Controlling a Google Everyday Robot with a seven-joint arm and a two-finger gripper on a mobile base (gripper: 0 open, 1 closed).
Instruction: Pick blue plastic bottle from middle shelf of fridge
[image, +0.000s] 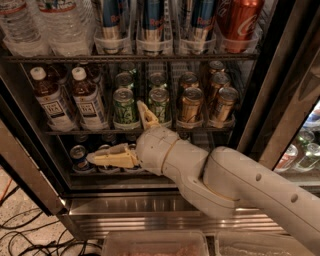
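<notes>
Two small bottles of brown drink with white caps and blue-print labels stand at the left of the middle shelf (200, 126) of the fridge (272, 107): one blue plastic bottle (89, 101) and its twin (50, 99) to its left. My gripper (115, 131) is open in front of the shelf's front edge, just right of and below the bottles. One fingertip (143, 110) points up in front of the green cans (124, 106); the other (102, 159) points left below the rack. It holds nothing.
Gold cans (191, 104) fill the middle shelf's right side. Large water bottles (40, 25), blue cans (150, 20) and a red can (239, 20) stand on the rack above. Cans (80, 156) sit on the lower rack. A glass-fronted unit (305, 145) is at right. Cables (25, 230) lie on the floor.
</notes>
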